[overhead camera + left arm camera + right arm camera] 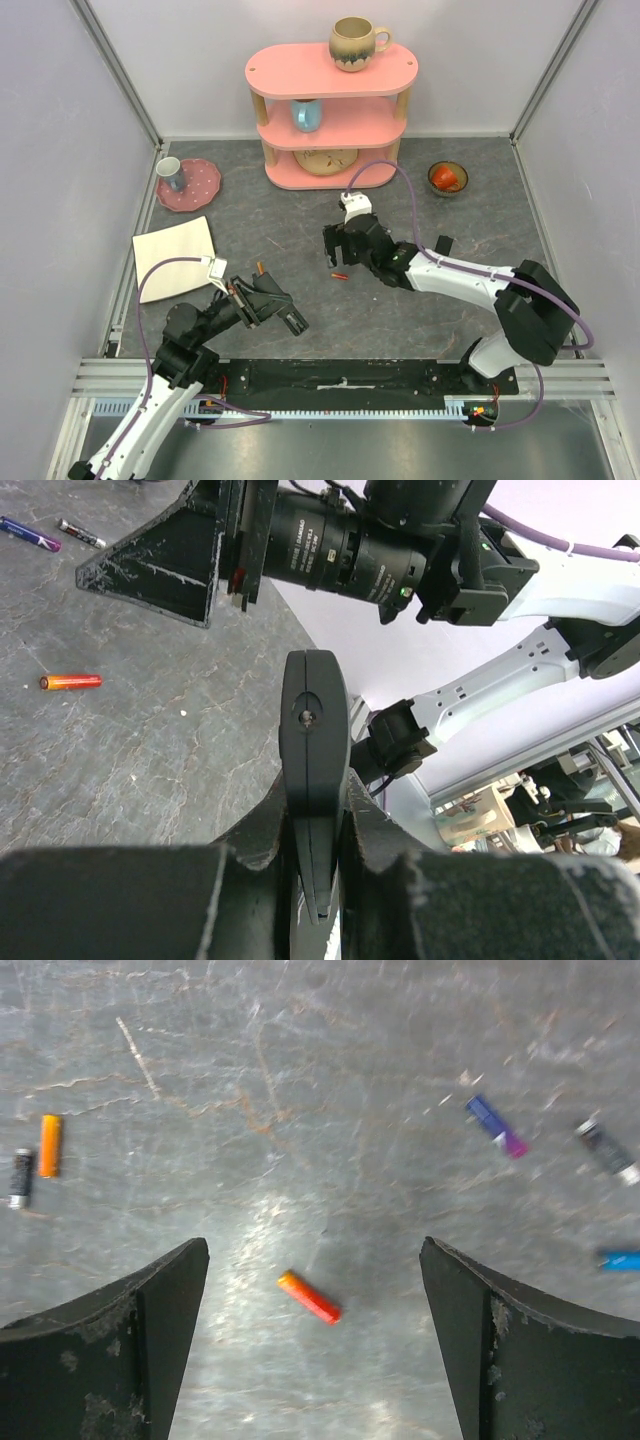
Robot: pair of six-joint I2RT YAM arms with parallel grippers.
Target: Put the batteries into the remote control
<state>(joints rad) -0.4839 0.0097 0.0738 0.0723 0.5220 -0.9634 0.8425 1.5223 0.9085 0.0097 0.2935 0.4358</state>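
The right jaws stand wide apart above the desk (330, 1050); the red-orange battery (309, 1297) lies flat on the desk in the gap between them, about midway, slanted across the gap and touching neither finger. The left jaws are closed tight on the remote control (313, 780), gripping its near part from both sides; the rest of the bar juts out past the fingertips, edge-on to the wrist camera. Other batteries lie loose on the desk, all outside the right jaws' gap; an orange battery (49, 1145) and a dark grey battery (21, 1178) lie side by side beyond one finger; a purple battery (496, 1126) and a blue battery (620, 1259) lie beyond the other.
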